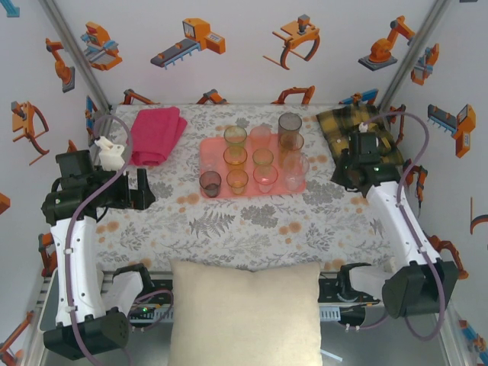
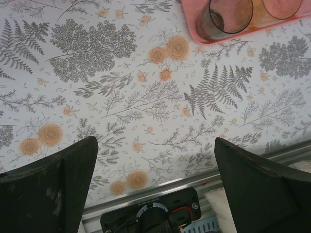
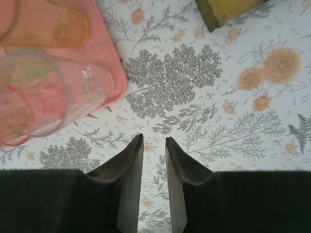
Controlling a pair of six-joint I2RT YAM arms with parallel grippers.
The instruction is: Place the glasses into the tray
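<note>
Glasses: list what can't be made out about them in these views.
- Top view: the glasses at the tray's right end are see-through and overlap, so their exact count is unclear.
- Left wrist view: the grey glass is cut off by the top edge.
- Right wrist view: the clear glass is cut off by the left edge and blurred, and the amber glass is cut off by the top edge.

Floral table, tray, magenta towel, plaid cloth
</note>
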